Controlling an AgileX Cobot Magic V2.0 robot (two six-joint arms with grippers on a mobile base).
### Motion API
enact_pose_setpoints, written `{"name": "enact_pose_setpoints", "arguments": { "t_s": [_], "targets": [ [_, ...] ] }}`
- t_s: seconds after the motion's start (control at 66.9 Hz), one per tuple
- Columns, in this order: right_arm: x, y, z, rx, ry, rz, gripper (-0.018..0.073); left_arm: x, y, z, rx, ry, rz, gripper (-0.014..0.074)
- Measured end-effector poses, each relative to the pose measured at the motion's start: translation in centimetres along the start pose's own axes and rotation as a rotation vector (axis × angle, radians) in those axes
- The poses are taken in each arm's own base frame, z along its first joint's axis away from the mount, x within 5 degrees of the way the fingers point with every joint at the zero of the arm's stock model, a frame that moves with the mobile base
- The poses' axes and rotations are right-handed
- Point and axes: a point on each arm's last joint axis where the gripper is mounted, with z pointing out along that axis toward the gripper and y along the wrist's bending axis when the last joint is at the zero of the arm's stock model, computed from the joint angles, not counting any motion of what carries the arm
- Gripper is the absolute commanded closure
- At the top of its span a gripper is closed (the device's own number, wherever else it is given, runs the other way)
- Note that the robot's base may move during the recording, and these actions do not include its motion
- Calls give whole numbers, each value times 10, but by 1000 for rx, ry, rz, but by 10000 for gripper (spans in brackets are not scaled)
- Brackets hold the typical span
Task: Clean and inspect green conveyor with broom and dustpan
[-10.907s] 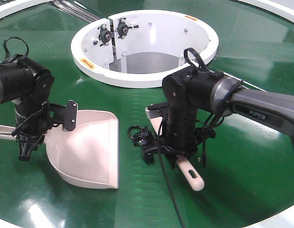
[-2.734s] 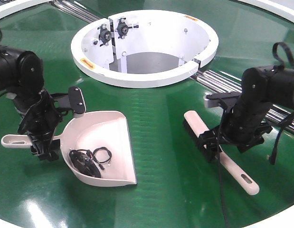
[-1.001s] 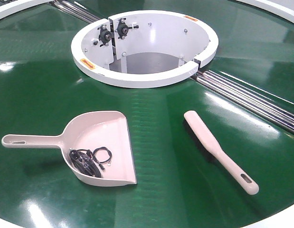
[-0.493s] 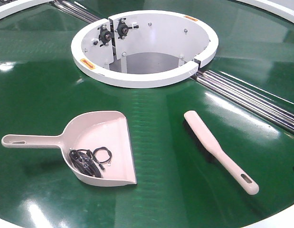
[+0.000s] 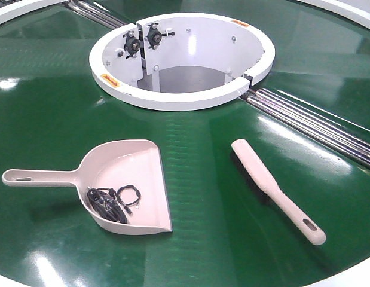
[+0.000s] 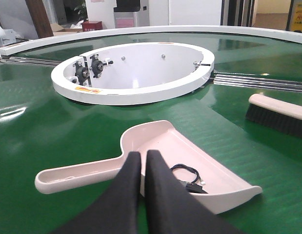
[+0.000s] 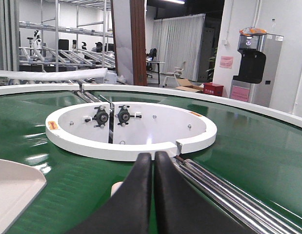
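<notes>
Dustpan (image 5: pixel 128 179) and broom (image 5: pixel 274 188) lie unmoved, arms gone.

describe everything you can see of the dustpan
The dustpan is pale pink, plastic by its look, with raised sides, a flat front lip and a long straight handle with a slot near its end. It lies flat on the green conveyor, handle pointing left, unheld. A tangle of black cable sits inside it. The broom lies apart to its right.

open belt between dustpan (image 5: pixel 128 179) and broom (image 5: pixel 274 190); white hub (image 5: pixel 182 60) blocks beyond.
</notes>
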Motion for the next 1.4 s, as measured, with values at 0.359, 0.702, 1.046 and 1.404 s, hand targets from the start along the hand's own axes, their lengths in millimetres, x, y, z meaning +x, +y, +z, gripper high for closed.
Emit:
{"name": "enact_pose_setpoints", "arguments": {
  "t_s": [0.359, 0.702, 1.046, 1.404],
  "targets": [
    [0, 0, 0, 0, 0, 0, 568, 0, 0, 0, 0, 0, -1, 604],
    [0, 0, 0, 0, 0, 0, 568, 33, 2, 4, -82, -43, 35, 603],
    [0, 0, 0, 0, -3, 0, 568, 51, 8, 0, -237, -103, -23, 603],
    [0, 0, 0, 0, -4, 0, 568, 51, 9, -1, -248, -102, -20, 603]
  ]
}}
